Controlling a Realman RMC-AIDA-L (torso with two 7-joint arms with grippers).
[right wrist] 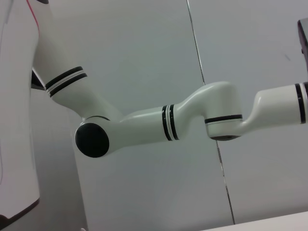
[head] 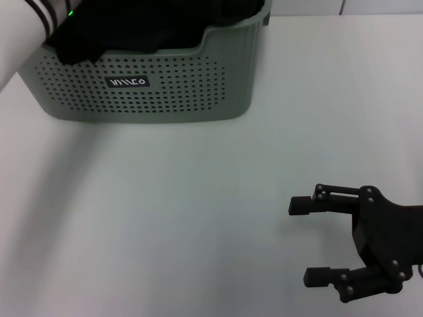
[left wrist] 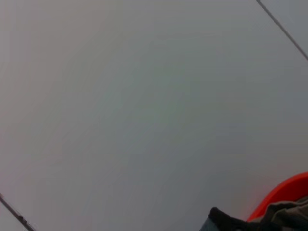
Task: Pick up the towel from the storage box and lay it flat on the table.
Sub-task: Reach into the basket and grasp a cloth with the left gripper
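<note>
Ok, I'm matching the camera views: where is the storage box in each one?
Head view: storage box at top left, black fabric inside.
Left wrist view: not clearly in it; only black fabric at the edge.
Right wrist view: not in it.
Shared landmark: likely the black fabric.

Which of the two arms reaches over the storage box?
The left arm, white with black bands, reaches over the storage box; the right gripper hovers open over the table.
</note>
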